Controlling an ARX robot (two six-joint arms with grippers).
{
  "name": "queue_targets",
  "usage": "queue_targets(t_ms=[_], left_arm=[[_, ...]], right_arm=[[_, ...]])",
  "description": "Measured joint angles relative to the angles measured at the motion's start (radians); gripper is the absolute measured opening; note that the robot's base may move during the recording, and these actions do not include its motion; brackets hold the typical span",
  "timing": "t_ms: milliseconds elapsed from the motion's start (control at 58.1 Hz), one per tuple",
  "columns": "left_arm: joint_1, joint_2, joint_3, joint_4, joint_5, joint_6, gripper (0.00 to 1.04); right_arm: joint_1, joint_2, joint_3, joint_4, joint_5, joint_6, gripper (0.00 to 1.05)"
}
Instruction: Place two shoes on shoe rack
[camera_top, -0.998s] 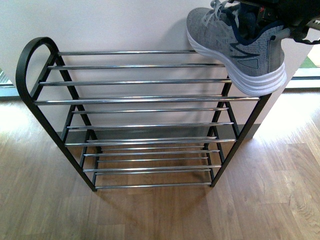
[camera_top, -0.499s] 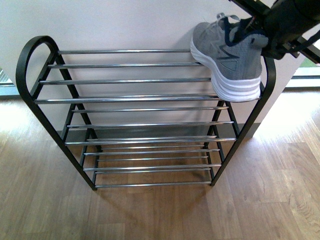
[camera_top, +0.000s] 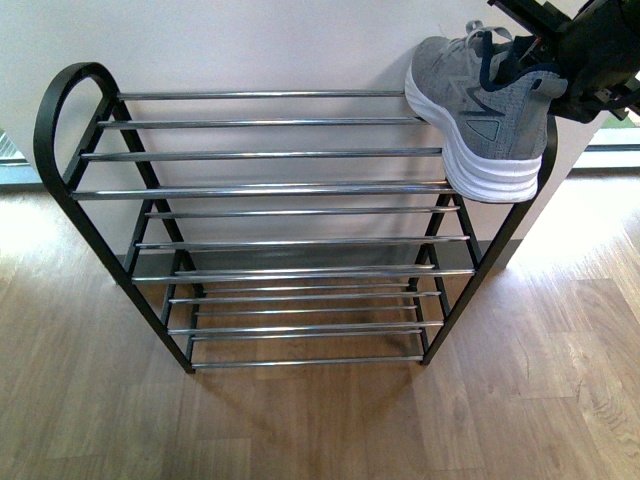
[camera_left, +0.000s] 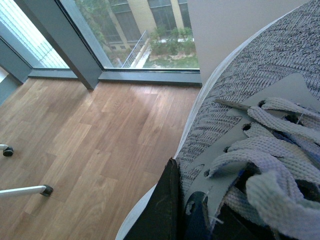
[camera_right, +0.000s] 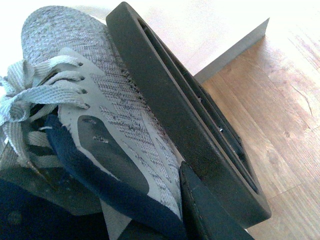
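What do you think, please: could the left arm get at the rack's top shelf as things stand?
Probably yes: the top shelf is bare left of the shoe at its right end. The left arm, outside the front view, carries the other shoe.

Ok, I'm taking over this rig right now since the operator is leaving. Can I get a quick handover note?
The right gripper is shut on the first shoe at its collar.
That shoe appears to rest at the right end of the shoe rack top tier, heel overhanging the front rod.
The left gripper, outside the front view, holds the second shoe above the wood floor.
Done: first shoe on the rack, not released.
Left: release it, then place the second shoe.
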Motion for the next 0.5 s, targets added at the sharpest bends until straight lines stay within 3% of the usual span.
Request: queue_targets(t_ms=[327, 430, 499], left_arm=[[0.0, 0.0, 0.0, 0.0, 0.0, 0.0, 0.02], [0.0, 0.0, 0.0, 0.0, 0.0, 0.0, 0.02], [0.0, 0.0, 0.0, 0.0, 0.0, 0.0, 0.02]], right_arm=[[-0.029, -0.109, -0.049, 0.005, -0.072, 0.016, 0.57], [-0.048, -0.191, -0.108, 0.039, -0.056, -0.063, 0.73], [-0.063, -0.252, -0.155, 0.113, 0.008, -0.168, 0.83]])
